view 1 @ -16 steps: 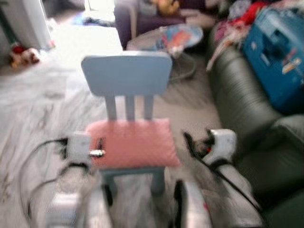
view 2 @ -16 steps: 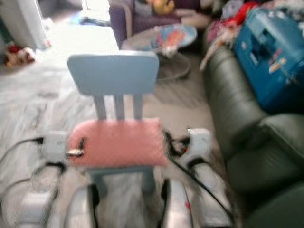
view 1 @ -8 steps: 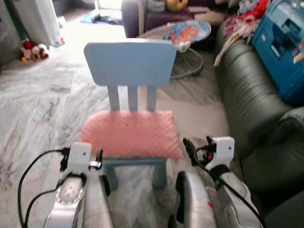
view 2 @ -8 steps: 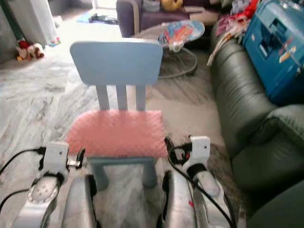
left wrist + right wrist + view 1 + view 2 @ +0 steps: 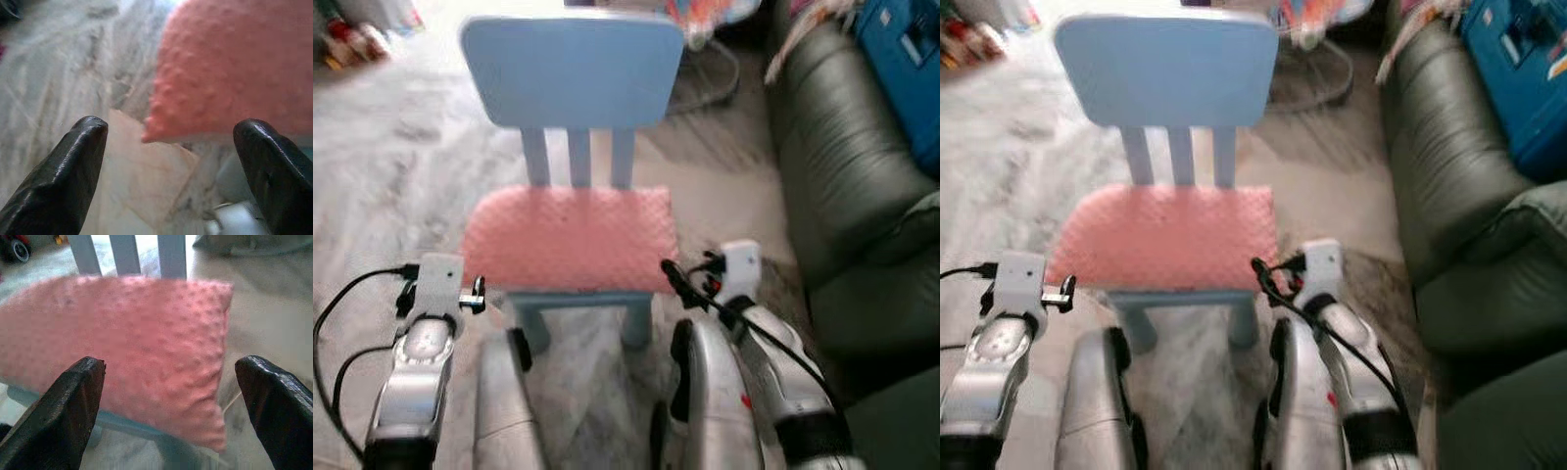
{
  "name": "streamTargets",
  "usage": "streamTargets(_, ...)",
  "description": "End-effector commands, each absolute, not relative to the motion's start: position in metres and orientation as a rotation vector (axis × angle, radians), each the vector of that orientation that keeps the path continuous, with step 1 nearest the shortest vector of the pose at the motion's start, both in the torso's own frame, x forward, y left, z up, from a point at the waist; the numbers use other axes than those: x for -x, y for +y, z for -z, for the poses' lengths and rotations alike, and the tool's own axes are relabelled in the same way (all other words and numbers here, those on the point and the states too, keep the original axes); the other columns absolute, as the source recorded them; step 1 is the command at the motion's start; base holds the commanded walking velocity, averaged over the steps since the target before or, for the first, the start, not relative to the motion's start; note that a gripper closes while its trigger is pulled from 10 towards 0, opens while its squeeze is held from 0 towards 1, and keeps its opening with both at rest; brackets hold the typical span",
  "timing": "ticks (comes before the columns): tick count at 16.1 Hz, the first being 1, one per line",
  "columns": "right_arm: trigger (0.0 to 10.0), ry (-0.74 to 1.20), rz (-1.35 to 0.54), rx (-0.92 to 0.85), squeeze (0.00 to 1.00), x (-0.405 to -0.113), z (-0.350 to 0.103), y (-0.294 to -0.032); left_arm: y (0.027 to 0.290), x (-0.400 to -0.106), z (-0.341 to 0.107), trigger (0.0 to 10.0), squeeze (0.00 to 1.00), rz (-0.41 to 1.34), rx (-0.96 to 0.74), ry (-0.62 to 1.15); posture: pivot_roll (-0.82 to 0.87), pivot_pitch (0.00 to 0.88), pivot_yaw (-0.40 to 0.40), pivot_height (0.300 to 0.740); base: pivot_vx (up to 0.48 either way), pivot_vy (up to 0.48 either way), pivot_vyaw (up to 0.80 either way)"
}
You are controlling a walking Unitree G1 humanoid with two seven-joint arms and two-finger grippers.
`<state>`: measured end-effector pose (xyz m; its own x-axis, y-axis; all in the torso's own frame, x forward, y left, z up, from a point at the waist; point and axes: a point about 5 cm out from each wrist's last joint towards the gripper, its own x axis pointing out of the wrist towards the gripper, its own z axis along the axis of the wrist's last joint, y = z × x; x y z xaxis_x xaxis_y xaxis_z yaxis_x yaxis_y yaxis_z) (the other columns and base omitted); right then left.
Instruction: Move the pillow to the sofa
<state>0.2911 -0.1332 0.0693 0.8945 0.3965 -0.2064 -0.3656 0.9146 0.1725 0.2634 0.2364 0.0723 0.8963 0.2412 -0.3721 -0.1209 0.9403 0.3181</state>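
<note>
The flat pink dimpled pillow (image 5: pixel 570 238) lies across the seat of the small pale-blue plastic chair (image 5: pixel 573 69), reaching its front edge. The left gripper (image 5: pixel 171 161) and right gripper (image 5: pixel 168 401), fingers spread wide, sit just off the seat's front corners. Both should close on the pillow's front corners together. The dark leather sofa (image 5: pixel 842 166) is cut off at the right

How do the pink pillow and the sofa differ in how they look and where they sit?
The pillow is pink with a bumpy, dotted surface; the sofa is dark and smooth, like leather. The pillow lies flat on the seat of a blue chair; the sofa stands on the floor to the robot's right. The pillow is far smaller than the sofa. Both look soft and padded.
</note>
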Motion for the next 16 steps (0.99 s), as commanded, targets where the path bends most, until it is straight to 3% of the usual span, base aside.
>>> streamTargets(1,10.0,0.292,-0.395,-0.148,0.00,-0.294,-0.061,-0.134,0.235,-0.266,-0.063,10.0,0.00,-0.193,-0.286,0.469,0.03,0.273,-0.089,0.489,0.000,0.000,0.00)
streamTargets(6,10.0,0.317,-0.477,-0.169,0.00,-0.316,-0.062,-0.120,0.234,-0.286,-0.059,10.0,0.00,-0.200,-0.284,0.478,0.03,0.343,-0.101,0.489,0.000,0.000,0.00)
streamTargets(10,10.0,0.290,-0.508,-0.161,0.00,-0.332,-0.069,-0.108,0.240,-0.305,-0.084,10.0,0.00,-0.242,-0.272,0.384,0.07,0.373,-0.106,0.489,0.000,0.000,0.00)
streamTargets(11,10.0,0.269,-0.526,-0.167,0.40,-0.338,-0.075,-0.101,0.239,-0.308,-0.094,10.0,1.00,-0.254,-0.242,0.343,0.08,0.377,-0.106,0.489,0.000,0.000,0.00)
streamTargets(12,10.0,0.259,-0.530,-0.174,1.00,-0.340,-0.077,-0.099,0.239,-0.309,-0.098,10.0,1.00,-0.262,-0.232,0.324,0.08,0.379,-0.109,0.489,0.000,0.000,0.00)
streamTargets(13,10.0,0.240,-0.537,-0.172,0.96,-0.345,-0.083,-0.096,0.239,-0.314,-0.112,10.0,1.00,-0.279,-0.193,0.250,0.08,0.382,-0.109,0.489,0.000,0.000,0.00)
streamTargets(14,10.0,0.225,-0.541,-0.180,0.00,-0.348,-0.087,-0.094,0.240,-0.318,-0.125,10.0,0.85,-0.290,-0.170,0.178,0.08,0.384,-0.112,0.489,0.000,0.000,0.00)
streamTargets(16,10.0,0.204,-0.544,-0.191,0.00,-0.351,-0.090,-0.092,0.244,-0.324,-0.133,10.0,0.00,-0.307,-0.165,0.129,0.09,0.386,-0.114,0.489,0.000,0.000,0.00)
